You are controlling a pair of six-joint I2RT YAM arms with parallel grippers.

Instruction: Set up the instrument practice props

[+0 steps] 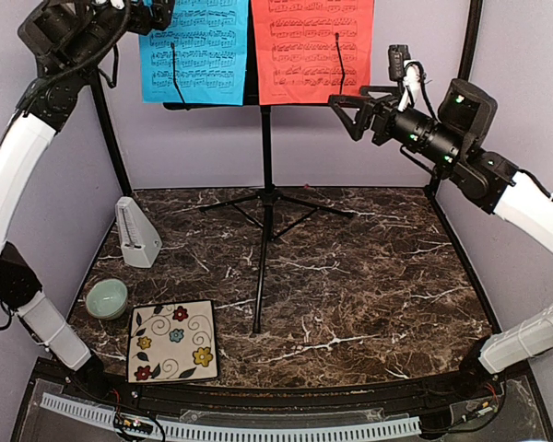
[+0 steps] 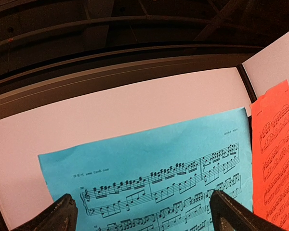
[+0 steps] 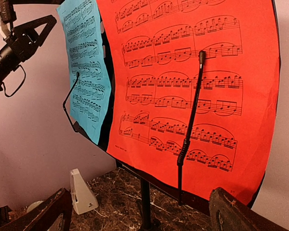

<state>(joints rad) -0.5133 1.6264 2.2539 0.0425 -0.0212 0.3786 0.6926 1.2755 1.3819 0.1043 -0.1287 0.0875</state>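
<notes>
The black music stand (image 1: 265, 198) stands on its tripod at the middle back of the marble table. The blue sheet (image 1: 189, 51) and the red sheet (image 1: 311, 46) rest side by side on its desk, each under a thin black wire retainer. My left gripper (image 1: 155, 11) is open and empty at the blue sheet's top left corner; its wrist view shows the blue sheet (image 2: 149, 163) between the spread fingers (image 2: 231, 216). My right gripper (image 1: 346, 115) is open and empty, just right of the red sheet (image 3: 192, 86). The whitish metronome (image 1: 136, 233) stands upright at the left.
A pale green bowl (image 1: 106, 298) and a floral tile (image 1: 173, 341) lie at the near left. The tripod legs (image 1: 258, 313) spread over the table's middle. Black frame posts (image 1: 109, 138) stand at the back corners, with lilac walls around.
</notes>
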